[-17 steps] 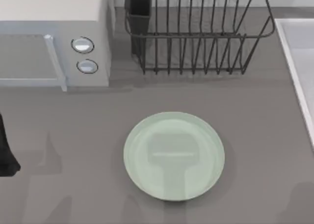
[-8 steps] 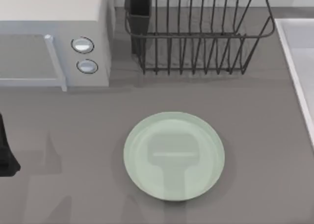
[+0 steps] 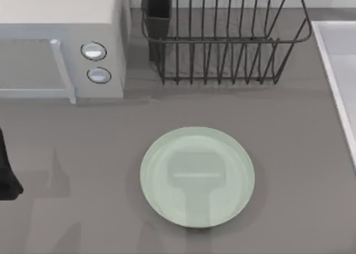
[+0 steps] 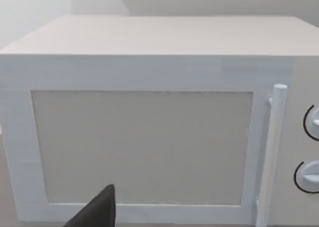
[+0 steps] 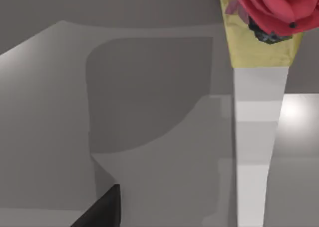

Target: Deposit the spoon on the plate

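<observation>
The pale mint-green plate (image 3: 197,176) lies flat on the grey table, front of centre, with a broad shadow across it and nothing on it. The spoon (image 5: 255,152) shows very close in the right wrist view: a slim pale handle running up to a yellow band and a red rose ornament (image 5: 279,8). A dark part of my right gripper (image 5: 107,209) stands beside the handle, apart from it in that view. My left arm (image 3: 6,173) stays parked at the table's left edge, its gripper (image 4: 97,212) facing the microwave.
A white microwave (image 3: 55,42) with two round knobs stands at the back left. A black wire dish rack (image 3: 222,37) with a dark cup holder stands at the back centre. A pale sink edge (image 3: 334,70) runs down the right side.
</observation>
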Controlling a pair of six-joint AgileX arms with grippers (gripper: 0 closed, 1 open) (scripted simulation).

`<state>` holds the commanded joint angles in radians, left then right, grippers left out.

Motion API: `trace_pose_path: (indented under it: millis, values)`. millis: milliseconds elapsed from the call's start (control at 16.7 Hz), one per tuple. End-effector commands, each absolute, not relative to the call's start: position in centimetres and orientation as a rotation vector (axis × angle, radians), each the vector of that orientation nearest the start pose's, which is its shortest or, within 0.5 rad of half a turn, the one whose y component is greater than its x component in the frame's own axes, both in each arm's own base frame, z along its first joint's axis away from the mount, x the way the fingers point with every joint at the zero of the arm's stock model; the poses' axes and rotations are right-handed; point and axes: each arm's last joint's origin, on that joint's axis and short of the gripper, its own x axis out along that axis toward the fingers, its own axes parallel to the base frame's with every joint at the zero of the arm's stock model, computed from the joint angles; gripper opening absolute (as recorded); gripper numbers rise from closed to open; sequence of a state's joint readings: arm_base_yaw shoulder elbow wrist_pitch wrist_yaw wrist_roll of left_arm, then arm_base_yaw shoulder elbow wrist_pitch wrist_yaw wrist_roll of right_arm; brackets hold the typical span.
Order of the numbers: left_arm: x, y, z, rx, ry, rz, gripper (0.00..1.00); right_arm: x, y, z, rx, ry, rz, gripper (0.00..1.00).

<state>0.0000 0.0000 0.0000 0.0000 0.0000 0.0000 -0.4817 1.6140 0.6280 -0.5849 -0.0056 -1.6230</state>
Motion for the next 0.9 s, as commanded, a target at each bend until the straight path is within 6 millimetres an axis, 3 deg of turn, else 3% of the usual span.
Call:
trace_pose_path:
  millis: [600,900]
  values:
    - [10.57,-0.12,16.00,0.000,0.000,0.000,1.00,19.71,-10.27,9.31,-0.885,1.377,0.889,0.02]
    - [10.57,-0.12,16.00,0.000,0.000,0.000,1.00,19.71,-10.27,9.31,-0.885,1.377,0.889,0.00]
